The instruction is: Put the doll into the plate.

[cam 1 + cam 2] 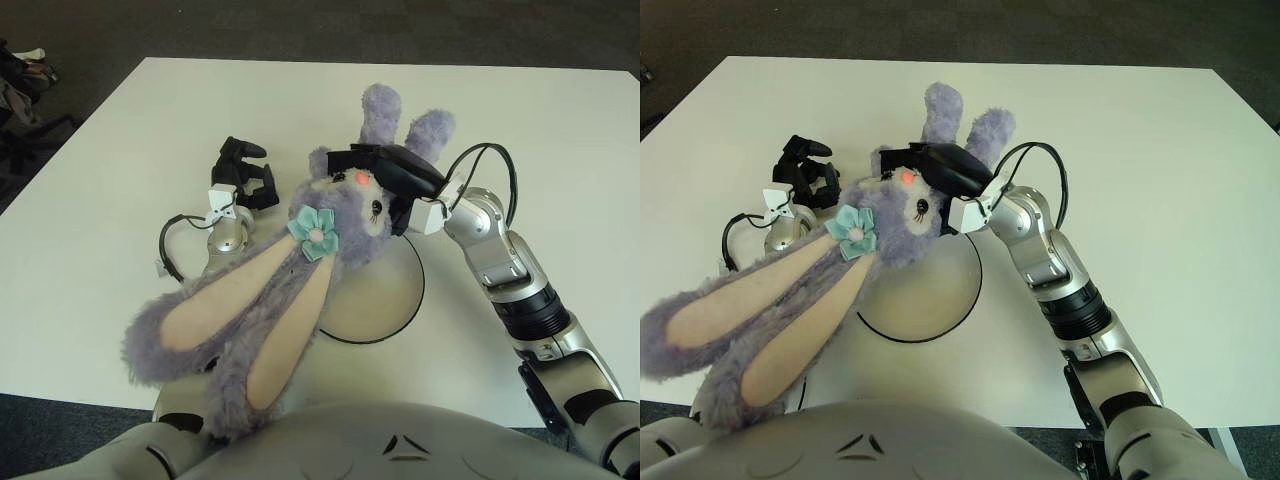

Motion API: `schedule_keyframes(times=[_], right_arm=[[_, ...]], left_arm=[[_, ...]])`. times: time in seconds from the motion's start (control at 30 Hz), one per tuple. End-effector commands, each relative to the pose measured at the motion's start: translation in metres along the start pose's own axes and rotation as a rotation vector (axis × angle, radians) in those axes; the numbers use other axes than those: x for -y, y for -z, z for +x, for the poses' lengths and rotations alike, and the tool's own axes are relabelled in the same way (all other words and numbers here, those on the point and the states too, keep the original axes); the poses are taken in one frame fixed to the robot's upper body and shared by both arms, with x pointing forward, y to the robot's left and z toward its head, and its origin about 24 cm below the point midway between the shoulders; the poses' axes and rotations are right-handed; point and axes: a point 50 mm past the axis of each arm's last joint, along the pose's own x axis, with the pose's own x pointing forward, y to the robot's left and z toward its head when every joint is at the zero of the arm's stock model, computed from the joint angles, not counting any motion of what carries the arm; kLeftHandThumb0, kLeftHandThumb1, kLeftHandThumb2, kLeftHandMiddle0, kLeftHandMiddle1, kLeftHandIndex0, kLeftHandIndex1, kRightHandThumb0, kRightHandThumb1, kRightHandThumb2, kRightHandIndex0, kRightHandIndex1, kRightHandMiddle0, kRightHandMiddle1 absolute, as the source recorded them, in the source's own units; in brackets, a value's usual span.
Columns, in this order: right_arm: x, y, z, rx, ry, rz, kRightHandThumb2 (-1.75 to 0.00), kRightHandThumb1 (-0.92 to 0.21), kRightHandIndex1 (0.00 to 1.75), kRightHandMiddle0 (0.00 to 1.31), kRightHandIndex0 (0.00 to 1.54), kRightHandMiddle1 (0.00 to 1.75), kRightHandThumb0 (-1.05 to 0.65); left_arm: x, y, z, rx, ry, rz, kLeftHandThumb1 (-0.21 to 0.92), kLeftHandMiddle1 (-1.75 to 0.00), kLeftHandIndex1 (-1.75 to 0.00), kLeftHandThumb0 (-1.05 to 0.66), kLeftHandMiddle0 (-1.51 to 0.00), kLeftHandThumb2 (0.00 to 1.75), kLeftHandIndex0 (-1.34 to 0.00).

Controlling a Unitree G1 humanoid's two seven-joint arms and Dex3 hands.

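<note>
Right hand (385, 170) clamped round the neck and upper body of the doll (345, 215), black fingers wrapped just below the face near the pink nose. Doll held up off the surface (110, 180), hanging partly over the left rim of the plate (400, 300), body and legs pointing away from the robot, long ears (240, 330) trailing down toward the robot's chest, well outside the plate. Left hand (243, 172) just left of the doll's head, fingers curled on nothing, apparently idle. Likely trouble from here: a grip on soft plush only, so prone to slipping or letting the body squash out if swung fast. Released at this spot, probably a landing half on the rim, with the heavy ears dragging the whole doll off toward the near edge of the surface. Also a risk of the ears sweeping the light plate sideways or tipping its rim during lowering. Possible snag between ears and the cable loop (170, 245) by the left wrist. Safer, by the look of it: centred over the plate first, lowered slowly, ears gathered in before letting go.
</note>
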Motion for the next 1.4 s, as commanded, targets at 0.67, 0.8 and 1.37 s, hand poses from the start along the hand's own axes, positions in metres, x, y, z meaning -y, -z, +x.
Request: schedule_keyframes(times=[0.67, 0.8, 1.37], right_arm=[[0.004, -0.006, -0.007, -0.048, -0.084, -0.059, -1.45, -0.21, 1.75, 0.88, 0.69, 1.75, 0.51], [0.005, -0.006, -0.007, -0.049, -0.064, -0.071, -1.46, -0.2, 1.75, 0.89, 0.7, 1.75, 0.52], [0.018, -0.012, -0.009, 0.069, 0.164, -0.209, -1.5, -0.17, 1.75, 0.96, 0.73, 1.75, 0.53]], left_arm=[[-0.004, 0.018, -0.011, -0.067, -0.002, -0.029, 0.29, -1.75, -1.75, -0.01, -0.52, 1.36, -0.51], [-0.005, 0.019, -0.011, -0.067, -0.007, -0.032, 0.29, -1.75, -1.75, -0.01, -0.52, 1.36, -0.51], [-0.005, 0.02, -0.012, -0.039, 0.013, 0.026, 0.28, -1.75, -1.75, -0.01, -0.53, 1.36, -0.51]])
